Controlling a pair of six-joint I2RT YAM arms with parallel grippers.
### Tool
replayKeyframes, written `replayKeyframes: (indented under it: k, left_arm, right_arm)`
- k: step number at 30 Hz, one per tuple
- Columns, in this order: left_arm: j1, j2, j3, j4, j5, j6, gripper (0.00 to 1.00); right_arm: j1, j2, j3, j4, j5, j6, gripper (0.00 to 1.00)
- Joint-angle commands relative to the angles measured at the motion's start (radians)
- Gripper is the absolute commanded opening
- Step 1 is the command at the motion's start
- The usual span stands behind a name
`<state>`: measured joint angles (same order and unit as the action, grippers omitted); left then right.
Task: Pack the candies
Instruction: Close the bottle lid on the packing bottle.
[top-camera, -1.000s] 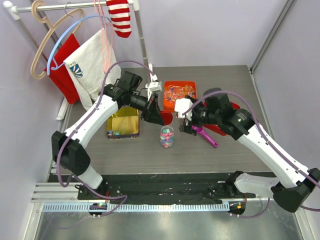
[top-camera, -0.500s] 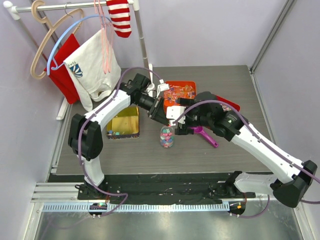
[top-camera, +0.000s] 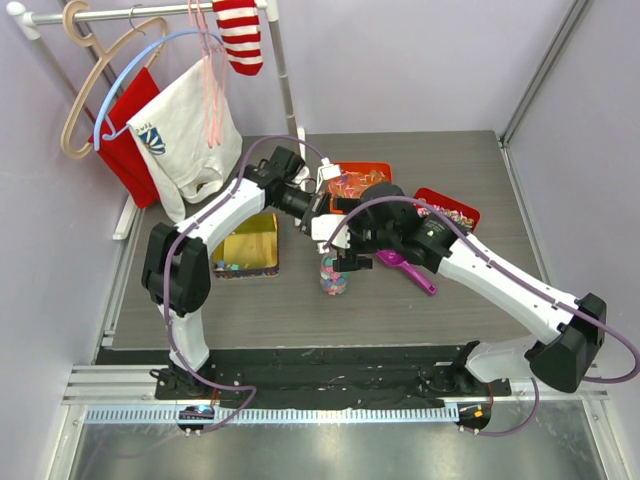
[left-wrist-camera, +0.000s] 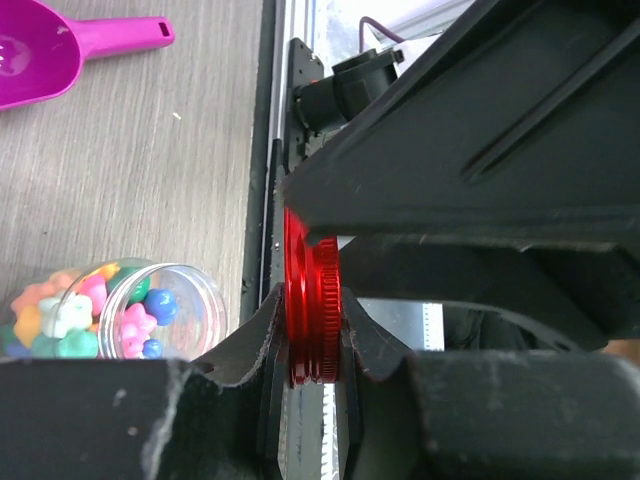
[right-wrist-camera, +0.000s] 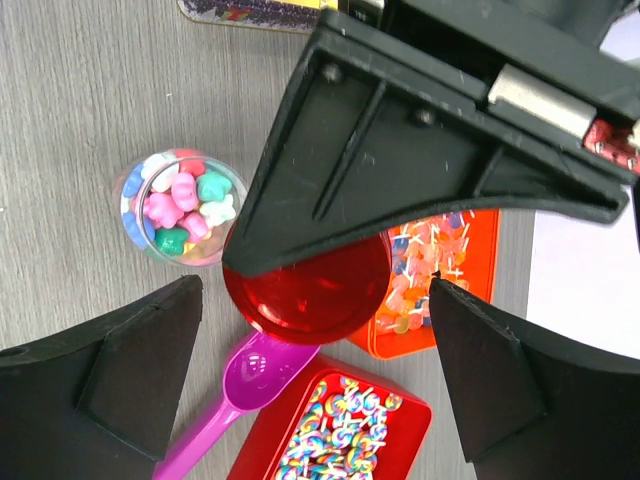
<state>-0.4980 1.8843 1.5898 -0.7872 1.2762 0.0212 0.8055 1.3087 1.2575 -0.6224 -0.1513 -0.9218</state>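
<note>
We see the left end effector (left-wrist-camera: 312, 300) pinching a red lid (right-wrist-camera: 310, 290), which hides part of the orange tin (right-wrist-camera: 480, 250). The right end effector (right-wrist-camera: 315, 370) gapes wide, empty. The candies (right-wrist-camera: 183, 205) sit in a clear jar (left-wrist-camera: 195, 300) on the counter (right-wrist-camera: 60, 120), mostly in view from above.

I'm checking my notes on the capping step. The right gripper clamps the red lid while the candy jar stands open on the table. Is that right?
It is the left gripper that clamps the red lid, as the left wrist view shows; the right gripper is open. The candy jar does stand open on the table.
</note>
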Motion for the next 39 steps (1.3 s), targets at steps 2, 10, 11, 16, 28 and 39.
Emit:
replayKeyframes:
  k: [2, 10, 11, 16, 28, 39]
  left_arm:
    - [-0.004, -0.001, 0.029, 0.028, 0.061, -0.017, 0.0]
    - [-0.005, -0.001, 0.016, 0.029, 0.063, -0.017, 0.0]
    - [-0.005, 0.001, 0.015, 0.029, 0.063, -0.017, 0.0]
    - [-0.005, 0.006, 0.01, 0.028, 0.063, -0.017, 0.0]
    - [-0.005, -0.002, 0.012, 0.028, 0.077, -0.017, 0.0]
    - [-0.005, -0.011, 0.013, 0.006, 0.074, 0.009, 0.01]
  right_arm:
    - [0.02, 0.024, 0.065, 0.027, 0.044, -0.014, 1.0]
    - [0.023, 0.037, 0.085, 0.024, 0.039, -0.011, 0.96]
    - [0.023, 0.035, 0.086, 0.021, 0.035, -0.012, 0.95]
    - [0.021, 0.032, 0.106, -0.003, 0.019, -0.008, 0.85]
    - [0.021, 0.049, 0.102, -0.022, 0.002, -0.002, 0.53]
    - [0.021, 0.049, 0.126, -0.019, 0.045, 0.014, 0.77]
